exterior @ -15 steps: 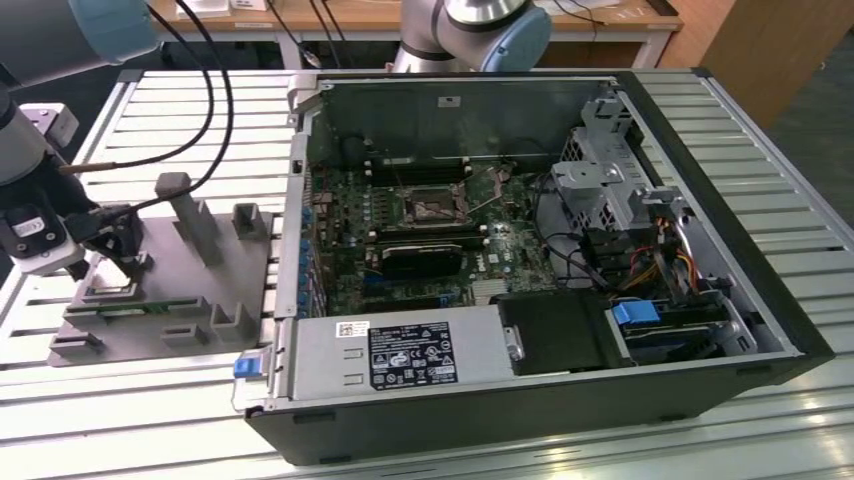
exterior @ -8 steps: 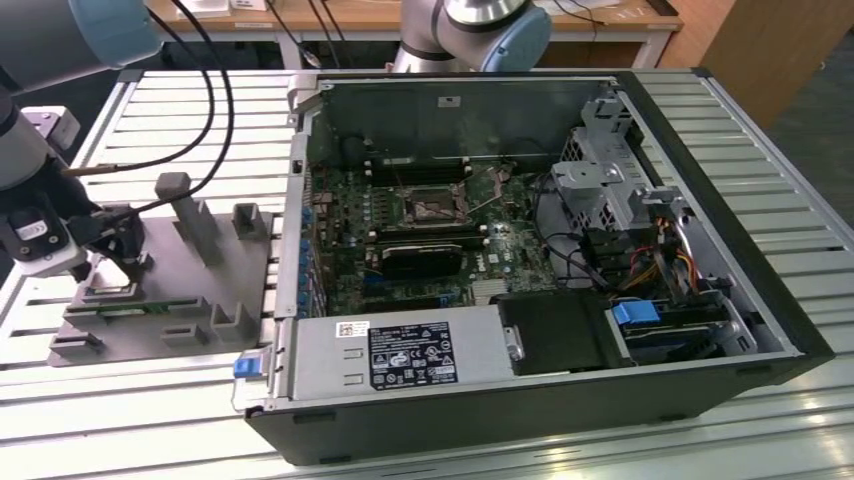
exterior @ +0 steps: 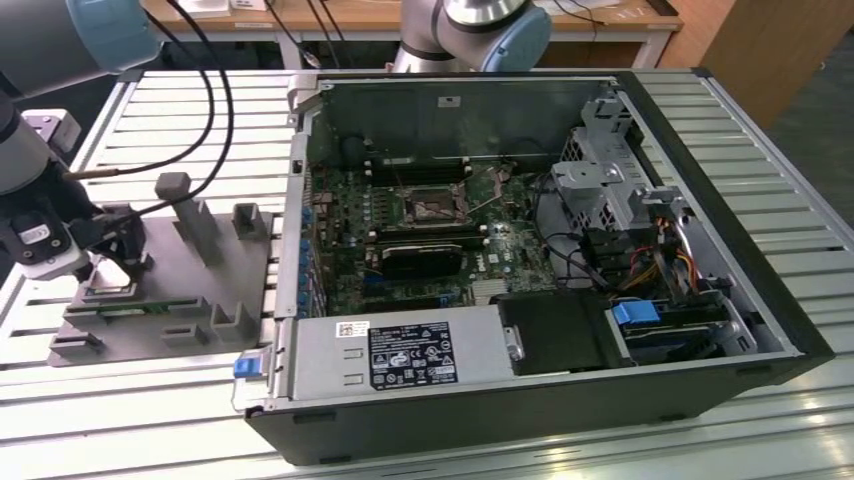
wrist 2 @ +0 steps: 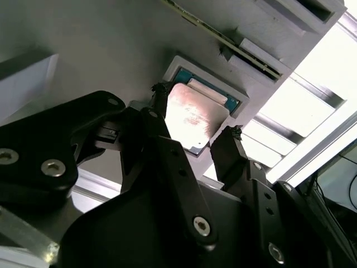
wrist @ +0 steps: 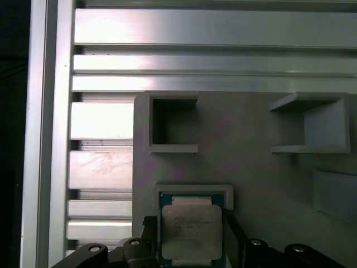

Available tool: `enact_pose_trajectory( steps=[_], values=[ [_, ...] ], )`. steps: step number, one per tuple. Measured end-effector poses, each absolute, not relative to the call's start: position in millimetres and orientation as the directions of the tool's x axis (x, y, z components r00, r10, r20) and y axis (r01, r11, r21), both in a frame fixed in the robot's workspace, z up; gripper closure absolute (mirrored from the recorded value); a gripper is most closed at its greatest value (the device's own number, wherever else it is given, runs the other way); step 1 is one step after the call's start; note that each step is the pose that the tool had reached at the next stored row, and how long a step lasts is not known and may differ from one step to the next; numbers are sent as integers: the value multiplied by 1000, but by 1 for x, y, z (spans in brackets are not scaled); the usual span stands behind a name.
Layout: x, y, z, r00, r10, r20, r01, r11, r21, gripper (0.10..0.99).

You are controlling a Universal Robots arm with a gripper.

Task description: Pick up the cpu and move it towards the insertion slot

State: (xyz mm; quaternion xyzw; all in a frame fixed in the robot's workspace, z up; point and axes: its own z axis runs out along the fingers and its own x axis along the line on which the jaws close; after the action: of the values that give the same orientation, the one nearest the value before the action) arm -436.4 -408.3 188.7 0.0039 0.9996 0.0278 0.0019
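The cpu (wrist 2: pixel 192 111) is a silvery square chip, and in both wrist views it lies between my two black fingers. It rests in its teal-lined pocket (wrist 2: pixel 207 85) in the grey fixture plate (exterior: pixel 174 300). My gripper (wrist 2: pixel 195 114) is open around the cpu's two opposite edges. In the first wrist view the cpu (wrist: pixel 191 226) covers most of the pocket. In the exterior view my gripper (exterior: pixel 100 268) is over the fixture's near left corner. The insertion slot (exterior: pixel 430 207), silvery-framed with a dark centre, lies on the motherboard inside the open computer case, near the exterior view's middle.
The fixture carries several upright grey blocks (exterior: pixel 200 225) and a green memory stick (exterior: pixel 147 305). The case's metal side wall (exterior: pixel 296 200) stands between fixture and motherboard. A black block (exterior: pixel 424 258) sits just in front of the slot. Cables (exterior: pixel 200 90) hang over the slatted table.
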Motion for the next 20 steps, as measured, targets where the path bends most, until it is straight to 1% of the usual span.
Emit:
enact_pose_trajectory(
  steps=[15, 17, 18, 20],
  values=[
    [-437, -408, 184, -1000, 8, -4, 8, 998, 56, 498],
    [-437, -408, 184, -1000, 8, -4, 8, 998, 56, 514],
    [-437, -408, 184, -1000, 8, -4, 8, 998, 56, 553],
    [-437, -408, 184, -1000, 8, -4, 8, 998, 56, 553]
  ],
)
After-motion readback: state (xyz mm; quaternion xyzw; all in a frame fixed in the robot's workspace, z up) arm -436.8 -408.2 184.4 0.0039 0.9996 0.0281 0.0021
